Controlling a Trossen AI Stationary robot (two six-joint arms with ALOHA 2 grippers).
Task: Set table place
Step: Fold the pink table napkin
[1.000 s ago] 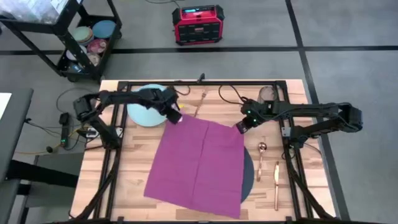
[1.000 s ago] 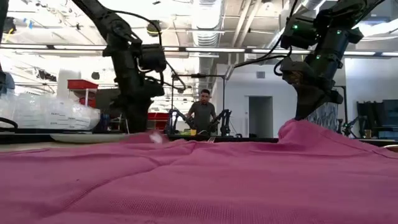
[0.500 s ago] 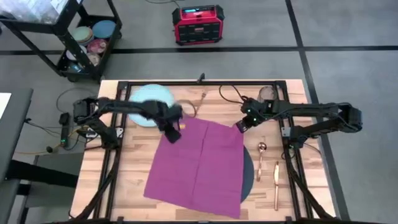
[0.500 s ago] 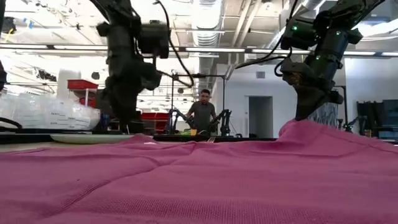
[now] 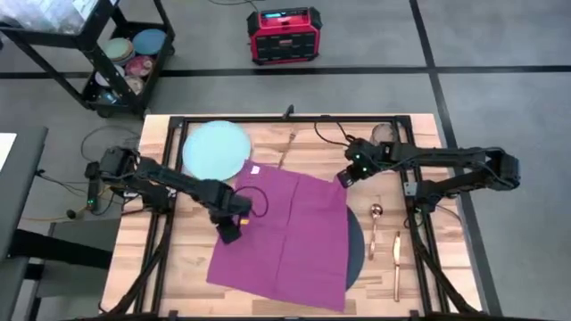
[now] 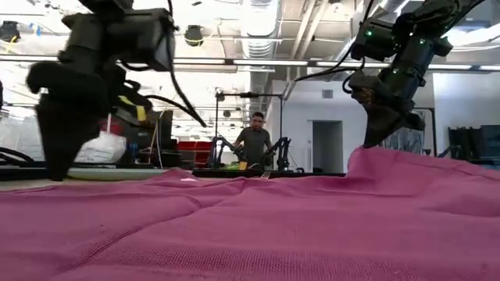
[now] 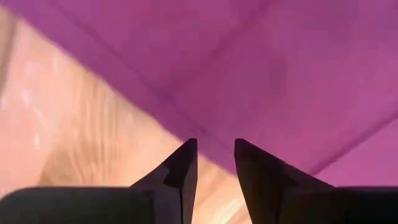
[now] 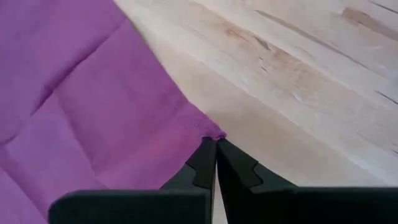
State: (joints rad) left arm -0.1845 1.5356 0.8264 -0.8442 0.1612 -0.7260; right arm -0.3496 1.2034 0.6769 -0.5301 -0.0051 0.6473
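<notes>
Since the earlier frame, your left gripper [image 5: 229, 234] has left the napkin's [image 5: 285, 236] far corner by the pale blue plate [image 5: 215, 149] and now sits at the cloth's left edge, fingers slightly parted, holding nothing. You have the napkin spread mid-table [image 5: 419, 294] over the dark mat [image 5: 356, 245]. Your right gripper [image 5: 344, 179] pinches its far right corner, raised. Copper cutlery [image 5: 396, 266] lies to the right.

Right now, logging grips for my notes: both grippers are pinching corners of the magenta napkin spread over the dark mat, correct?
Only partly. The right gripper is shut on the napkin corner, per the right wrist view. The left gripper is open above the napkin's edge, holding nothing, as the left wrist view shows.
</notes>
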